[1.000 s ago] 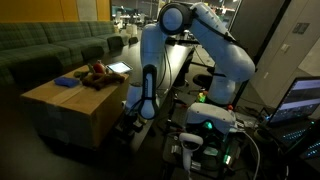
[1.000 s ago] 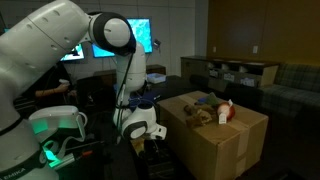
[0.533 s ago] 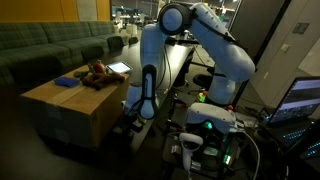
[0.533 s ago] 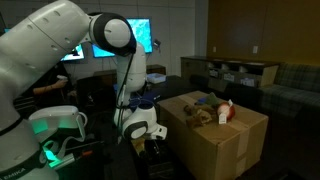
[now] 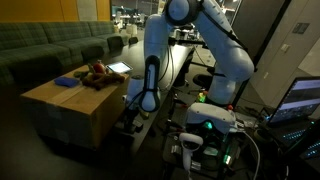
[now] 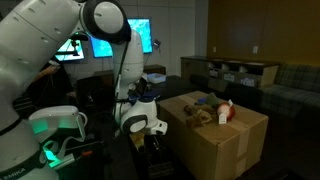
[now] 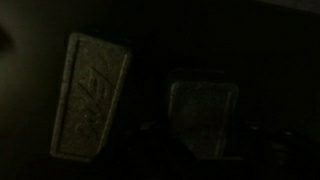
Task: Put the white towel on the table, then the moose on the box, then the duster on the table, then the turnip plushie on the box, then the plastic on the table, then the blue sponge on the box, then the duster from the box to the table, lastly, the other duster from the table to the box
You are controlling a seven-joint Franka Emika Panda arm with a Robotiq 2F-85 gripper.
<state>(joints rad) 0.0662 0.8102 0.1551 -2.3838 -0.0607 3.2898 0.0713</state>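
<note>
Blue sponge (image 5: pixel 67 82) sits on the box (image 5: pixel 60 115) top near its left edge, with a brown plush toy (image 5: pixel 97 73) beside it. Your arm has just risen. The gripper (image 5: pixel 134 116) hangs low off the box's right edge, maybe lifting a pick, but it's too dark to tell whether it pinches anything.

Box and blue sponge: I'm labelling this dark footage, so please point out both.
box (image 5: pixel 60 125): in an exterior view, on its camera-facing cardboard wall.
blue sponge (image 5: pixel 67 82): in an exterior view, on its flat top.
</note>
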